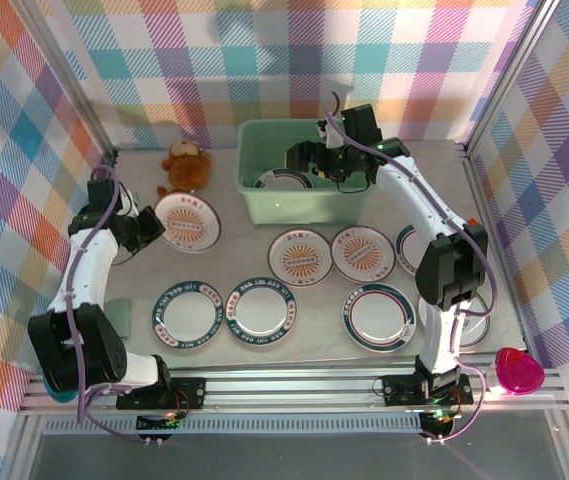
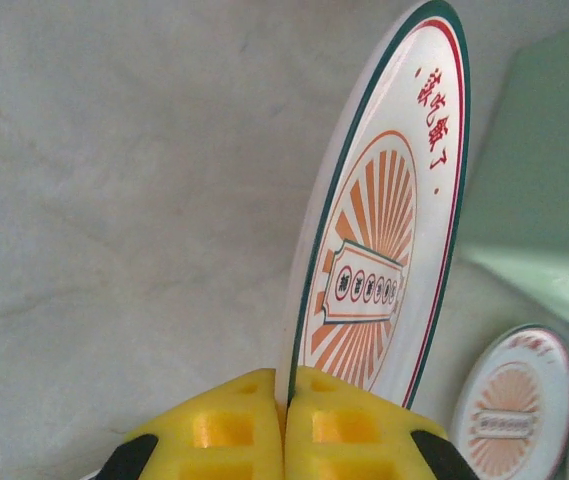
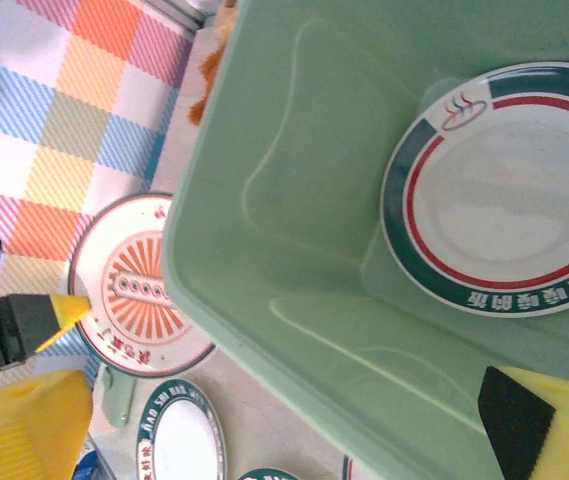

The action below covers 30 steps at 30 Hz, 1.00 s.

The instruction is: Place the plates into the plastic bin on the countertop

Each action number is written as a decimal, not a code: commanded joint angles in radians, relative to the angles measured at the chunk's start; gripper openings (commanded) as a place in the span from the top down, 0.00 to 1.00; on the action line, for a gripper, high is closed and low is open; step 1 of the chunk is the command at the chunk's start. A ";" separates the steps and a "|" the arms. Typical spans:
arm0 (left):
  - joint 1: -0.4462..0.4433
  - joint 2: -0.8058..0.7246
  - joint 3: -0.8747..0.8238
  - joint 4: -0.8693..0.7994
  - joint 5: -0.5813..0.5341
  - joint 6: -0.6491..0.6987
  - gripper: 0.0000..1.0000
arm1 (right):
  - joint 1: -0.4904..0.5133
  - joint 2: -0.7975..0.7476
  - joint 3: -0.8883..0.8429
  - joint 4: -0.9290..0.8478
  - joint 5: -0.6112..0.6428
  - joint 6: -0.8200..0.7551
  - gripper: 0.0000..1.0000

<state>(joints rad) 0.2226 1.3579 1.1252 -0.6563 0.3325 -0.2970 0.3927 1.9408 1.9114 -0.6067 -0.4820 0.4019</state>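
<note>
My left gripper (image 1: pixel 152 228) is shut on the near rim of an orange sunburst plate (image 1: pixel 188 221). In the left wrist view its yellow fingers (image 2: pixel 234 430) pinch that plate (image 2: pixel 384 230), which stands tilted over the grey countertop (image 2: pixel 114 200). My right gripper (image 1: pixel 300 160) hangs open over the mint-green plastic bin (image 1: pixel 344 205) with nothing between its fingers. A teal-and-red banded plate (image 3: pixel 504 210) lies on the bin's floor (image 3: pixel 304 130). Several more plates lie on the countertop (image 1: pixel 324 300): sunburst ones (image 1: pixel 301 256) (image 1: pixel 362 252), dark-rimmed ones (image 1: pixel 188 314) (image 1: pixel 267 307) and a teal-red one (image 1: pixel 378 315).
A brown teddy bear (image 1: pixel 184 165) sits left of the bin. A pink heart-shaped object (image 1: pixel 519 370) lies at the front right corner. Two plates (image 1: pixel 408 248) (image 1: pixel 476 322) are partly hidden behind the right arm. Aluminium rails and plaid walls enclose the countertop.
</note>
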 commanded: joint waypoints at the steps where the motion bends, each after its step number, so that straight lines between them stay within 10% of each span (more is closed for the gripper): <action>1: -0.003 -0.113 0.065 0.036 0.036 -0.075 1.00 | -0.006 -0.061 0.014 -0.010 -0.068 -0.029 0.00; 13: -0.058 -0.174 0.213 0.204 0.128 -0.297 1.00 | -0.018 -0.060 0.075 0.000 -0.263 -0.060 0.19; 30: -0.224 0.290 0.505 0.642 0.398 -0.479 1.00 | -0.087 0.171 0.470 -0.071 -0.315 0.020 0.43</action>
<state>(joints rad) 0.0116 1.6062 1.5402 -0.1719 0.6277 -0.7143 0.3271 2.0930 2.3573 -0.6796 -0.7937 0.3584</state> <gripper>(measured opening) 0.056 0.577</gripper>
